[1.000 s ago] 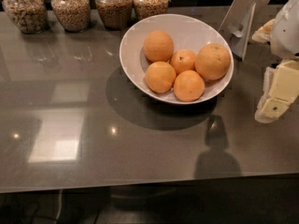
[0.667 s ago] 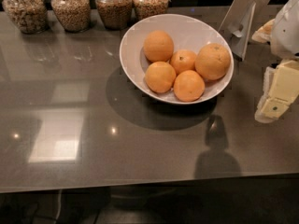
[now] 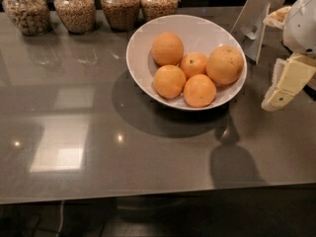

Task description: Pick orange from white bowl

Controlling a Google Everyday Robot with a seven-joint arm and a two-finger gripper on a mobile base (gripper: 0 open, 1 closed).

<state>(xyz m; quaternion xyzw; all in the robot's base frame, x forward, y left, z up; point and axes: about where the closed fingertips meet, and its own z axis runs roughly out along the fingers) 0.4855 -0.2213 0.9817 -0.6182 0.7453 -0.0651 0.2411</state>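
The white bowl (image 3: 139, 43) stands on the grey table, right of the middle, and holds several oranges. The largest orange (image 3: 224, 64) has dull mottled skin and a small dark stem dimple. It lies against the bowl's right side, touching two smaller, brighter oranges. My gripper (image 3: 279, 94) is cream-coloured and hangs at the right edge of the view. It is to the right of the bowl and a little nearer than the large orange, apart from both, and holds nothing.
Several glass jars of grains (image 3: 74, 6) line the back edge of the table. A white angled stand (image 3: 256, 14) sits behind the bowl at the back right. The table's front edge (image 3: 148, 194) runs across the bottom.
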